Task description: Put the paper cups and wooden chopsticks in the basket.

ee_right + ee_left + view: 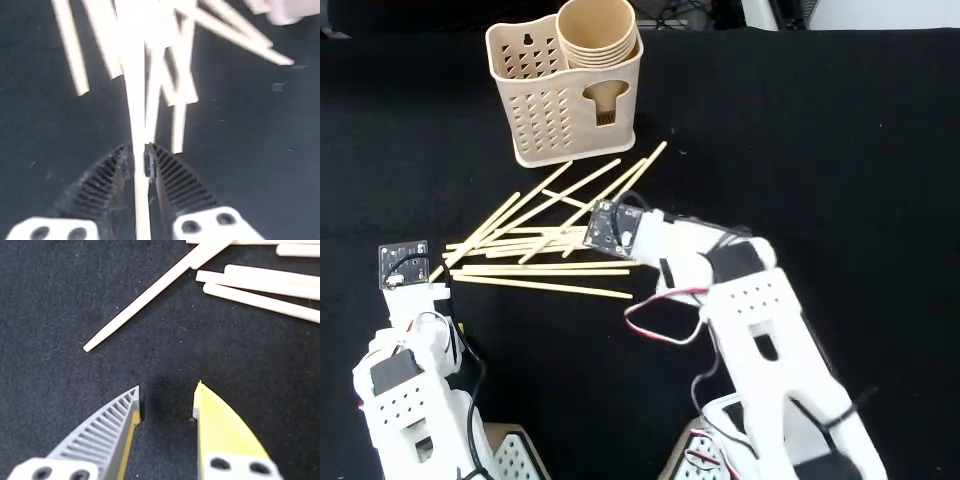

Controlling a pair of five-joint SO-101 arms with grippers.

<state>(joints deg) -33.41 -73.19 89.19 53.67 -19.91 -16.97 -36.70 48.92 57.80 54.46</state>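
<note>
A stack of paper cups stands inside the beige perforated basket at the back of the table. Several wooden chopsticks lie scattered on the black cloth in front of it. My right gripper is low over the pile's right end, shut on one chopstick that runs between its jaws. My left gripper is open just above the cloth near the pile's left end. Nothing lies between its fingers, and the nearest chopstick is a short way ahead of the tips.
The basket has two compartments; the cups fill the right one and the left one looks empty. Black cloth covers the whole table. The right arm's white body and wires stand at front right.
</note>
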